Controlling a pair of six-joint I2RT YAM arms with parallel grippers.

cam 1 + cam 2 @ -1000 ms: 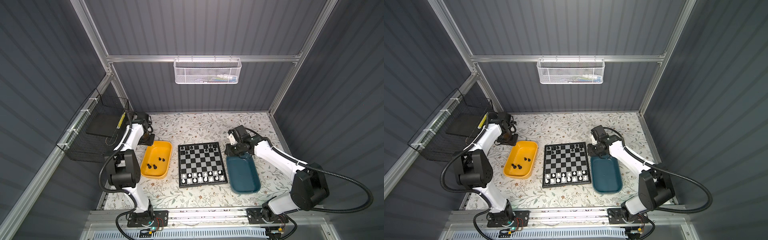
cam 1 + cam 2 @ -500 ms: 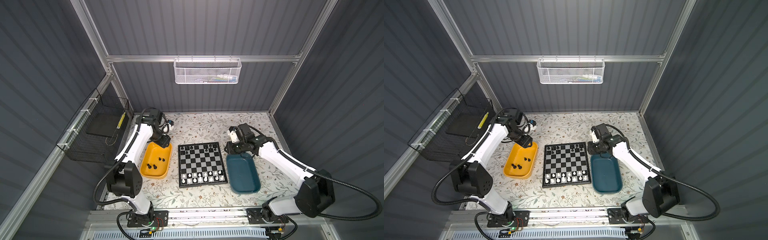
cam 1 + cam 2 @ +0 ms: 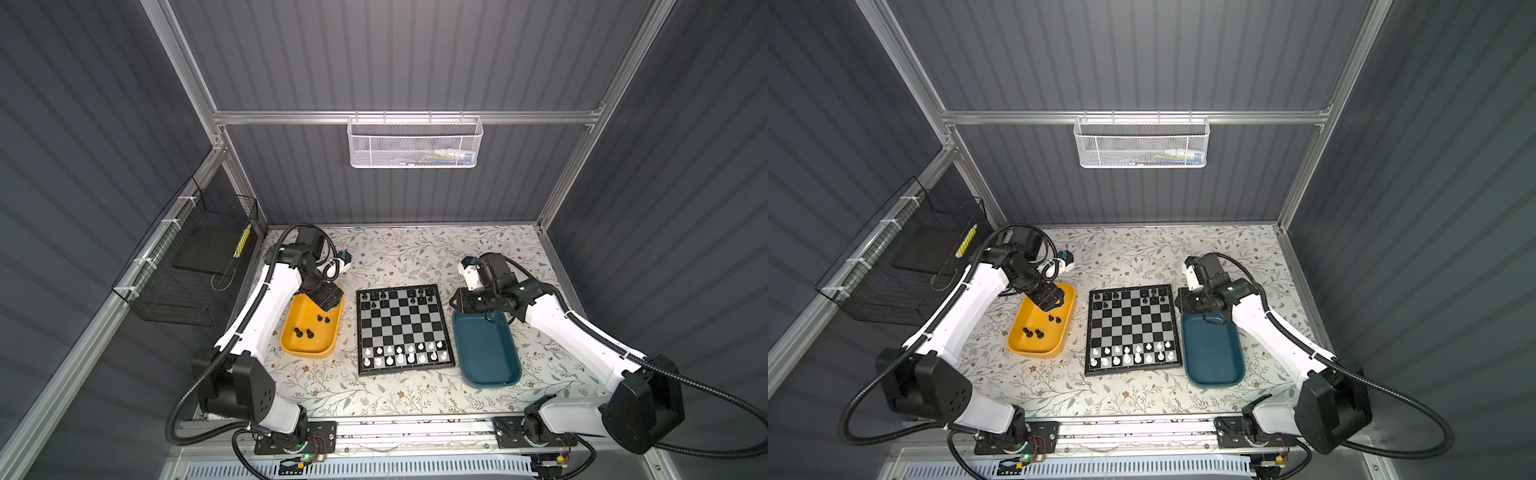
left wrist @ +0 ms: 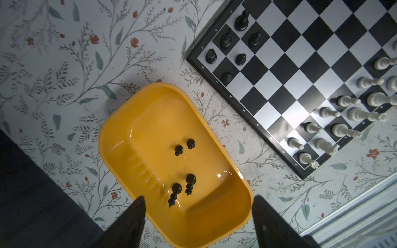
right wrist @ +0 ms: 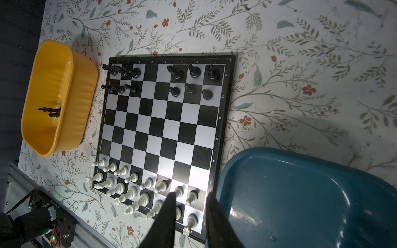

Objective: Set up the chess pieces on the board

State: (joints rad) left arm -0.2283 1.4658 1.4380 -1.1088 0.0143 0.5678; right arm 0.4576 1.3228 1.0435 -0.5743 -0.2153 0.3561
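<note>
Four black chess pieces [image 3: 312, 326] are seen lying in the yellow tray [image 3: 307, 354], which is set just left of the board [image 3: 401, 328] on the floral tabletop [image 3: 415, 253]. In both top views the left gripper [image 3: 329, 304] is held over the far end of this tray. Two small pieces [image 4: 184, 146] are placed just near of it and two taller ones [image 4: 183, 186] further toward the tray's near end. In the left wrist view its jaws are spread wide and nothing is held between them. All four pieces are seen beyond the dark fingers [image 4: 137, 210], and none is touched.

Twelve black pieces are set on the two far rows of the board, six at the far left corner [image 5: 121, 79] and six at the far right corner [image 5: 192, 80]. Sixteen white pieces [image 3: 405, 353] are lined up on the two near rows.

In both top views the right gripper [image 3: 459, 302] is held at the far left corner of the teal tray [image 3: 490, 384], just right of the board's far right corner. In the right wrist view its jaws are parted by a narrow gap with nothing pinched. The black pieces at the far right corner are the closest to it. The white rows are further off toward the near side.
</note>
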